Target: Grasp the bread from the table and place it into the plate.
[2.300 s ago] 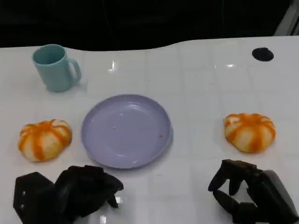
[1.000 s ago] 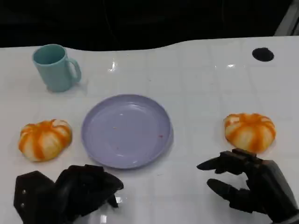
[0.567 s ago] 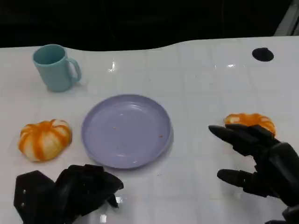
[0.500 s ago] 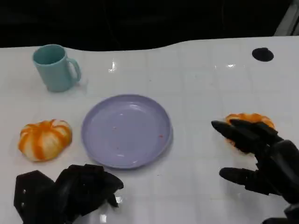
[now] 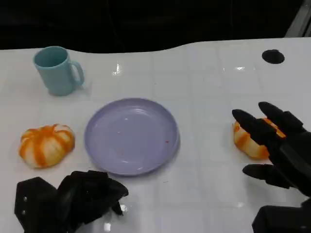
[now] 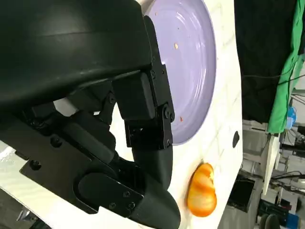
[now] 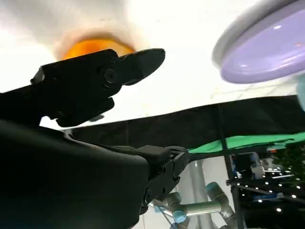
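Bread is lying in two places on the white desk (image 5: 204,73): one orange-striped bun (image 5: 46,145) is sitting left of the purple plate (image 5: 131,136), just apart from its rim, and a second bun (image 5: 254,141) is sitting well to the right of the plate. Going left to right, a teal mug (image 5: 57,70) is standing at the far left corner, and the left hand (image 5: 73,201) is resting low at the near edge, fingers curled in on nothing, much as it was a couple of seconds ago. The plate is still holding nothing but a few crumbs.

The change is on the right. The right hand (image 5: 279,150), which was hanging short of the right bun with its fingers partly bent, is now reaching over it with fingers (image 5: 252,125) spread wide, covering part of the loaf. It is not yet closing; whether it is touching the bread, I cannot tell. That suggests the grasp is about to begin, with the carry to the plate still to come.

The desk is glossy, throwing back lamp glare, with a small black disc (image 5: 273,56) near the far right. Beyond it the room is dark, with black and green drapes in the wrist views.
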Robot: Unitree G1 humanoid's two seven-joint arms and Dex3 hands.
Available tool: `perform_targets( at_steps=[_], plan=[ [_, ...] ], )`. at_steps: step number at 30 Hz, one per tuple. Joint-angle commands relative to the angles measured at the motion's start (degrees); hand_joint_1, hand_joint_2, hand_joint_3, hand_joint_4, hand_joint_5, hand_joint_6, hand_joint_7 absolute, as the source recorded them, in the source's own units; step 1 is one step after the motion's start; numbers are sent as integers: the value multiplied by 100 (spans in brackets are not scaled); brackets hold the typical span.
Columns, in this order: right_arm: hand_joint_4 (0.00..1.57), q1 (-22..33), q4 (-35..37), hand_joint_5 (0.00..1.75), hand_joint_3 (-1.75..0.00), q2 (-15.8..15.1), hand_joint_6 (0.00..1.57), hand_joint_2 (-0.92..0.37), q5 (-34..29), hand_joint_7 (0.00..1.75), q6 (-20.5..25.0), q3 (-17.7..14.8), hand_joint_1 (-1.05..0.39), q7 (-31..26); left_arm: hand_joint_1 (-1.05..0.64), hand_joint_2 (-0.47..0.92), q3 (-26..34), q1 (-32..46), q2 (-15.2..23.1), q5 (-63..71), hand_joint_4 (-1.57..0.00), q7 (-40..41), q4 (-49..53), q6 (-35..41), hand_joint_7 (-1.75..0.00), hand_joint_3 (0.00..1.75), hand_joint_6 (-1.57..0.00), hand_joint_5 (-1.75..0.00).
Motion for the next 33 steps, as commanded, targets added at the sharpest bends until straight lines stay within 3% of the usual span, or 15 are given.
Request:
perform_targets(
  at_steps=[1, 15, 33],
  plan=[
    [1, -273, 268, 4, -3, -172, 14, -88, -355, 1, 341, 121, -42, -35, -105, 68, 66, 17, 59, -26, -91, 10, 76, 14, -39, 16, -153, -151],
    [4, -1036, 1643, 13, -1, -166, 18, -84, -548, 2, 878, 614, -47, -139, -105, 69, 66, 39, 58, -24, -91, 3, 62, -17, -39, 16, -153, -150],
    [6, -1734, 2631, 24, 0, 31, 26, -76, -431, 1, 1295, 1159, -26, -24, -105, 69, 45, 106, 43, 25, -91, 62, -38, -12, -39, 16, -153, -151]
  ],
)
